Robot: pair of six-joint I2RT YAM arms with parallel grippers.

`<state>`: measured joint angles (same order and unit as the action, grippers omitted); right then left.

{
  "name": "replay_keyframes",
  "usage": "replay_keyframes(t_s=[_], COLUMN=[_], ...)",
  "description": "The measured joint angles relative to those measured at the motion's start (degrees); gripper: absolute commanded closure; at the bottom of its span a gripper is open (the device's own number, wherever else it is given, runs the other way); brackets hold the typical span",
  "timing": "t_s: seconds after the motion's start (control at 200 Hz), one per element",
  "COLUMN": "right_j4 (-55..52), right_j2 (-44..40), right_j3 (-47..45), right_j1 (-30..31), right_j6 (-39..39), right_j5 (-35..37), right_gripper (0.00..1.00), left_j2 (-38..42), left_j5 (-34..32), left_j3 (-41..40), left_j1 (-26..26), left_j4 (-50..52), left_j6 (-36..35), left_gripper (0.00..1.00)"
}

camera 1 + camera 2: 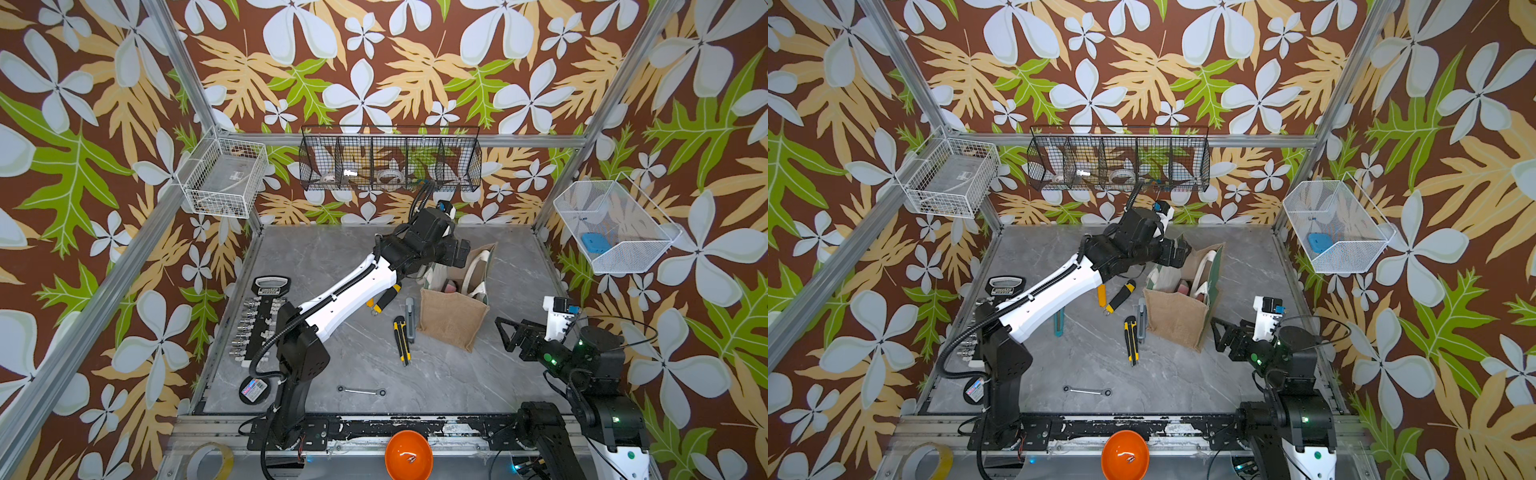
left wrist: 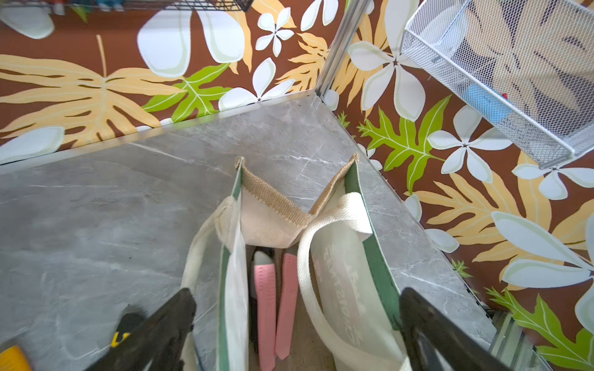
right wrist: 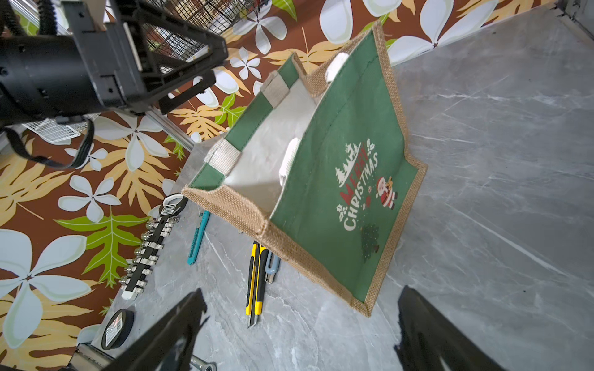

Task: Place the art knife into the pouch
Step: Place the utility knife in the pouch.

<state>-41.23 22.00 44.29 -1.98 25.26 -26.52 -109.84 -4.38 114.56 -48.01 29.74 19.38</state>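
Table: grey marble top; the pouch stands at 3 o'clock of its centre.
Left arm: stretched from its base at 7 o'clock toward 1 o'clock, with the wrist bent down over the pouch.
Right arm: folded low at 4 o'clock of the pouch, its claw pointing toward the pouch.
Black wire basket: on the back wall at 12 o'clock, with tape rolls inside.
White mesh basket: on the side wall at 2 o'clock, holding a blue thing.
Pouch: upright, mouth open, white handles drooping at the mouth.
Left claw: fingers spread wide, straddling the pouch mouth, gripping nothing.
Right claw: spread wide, empty, and apart from the pouch.
Art knife: pink, lying on the pouch floor directly below the left claw, beside a second pink piece.
Loose tools: a yellow-black knife and a grey knife on the table at 8 o'clock of the pouch.
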Motion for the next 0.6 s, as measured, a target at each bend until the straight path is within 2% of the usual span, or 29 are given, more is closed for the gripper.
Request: replay_keyframes(t_s=[0.27,0.435,0.601], right_j4=[1.07,3.08,4.76], right_j2=[6.47,11.28,16.33], right_j3=[6.38,9.73,14.05], right_j1=[-0.02,0.0,1.81], right_j6=[0.02,0.44,1.53], right_j5=[-0.39,-0.94,-0.87], right_gripper=[0.08,0.1,0.12], left_j2=[19.54,30.97,41.92], left_j5=[-7.78,-8.5,-6.12], left_j3=[-22.97,-37.94,-52.81], left_j1=[0.42,3.1,6.51], left_j4=[-4.26,-8.2,-11.37], left_j6=[1.55,4.52,8.11], left_gripper=[0.0,0.0,0.0])
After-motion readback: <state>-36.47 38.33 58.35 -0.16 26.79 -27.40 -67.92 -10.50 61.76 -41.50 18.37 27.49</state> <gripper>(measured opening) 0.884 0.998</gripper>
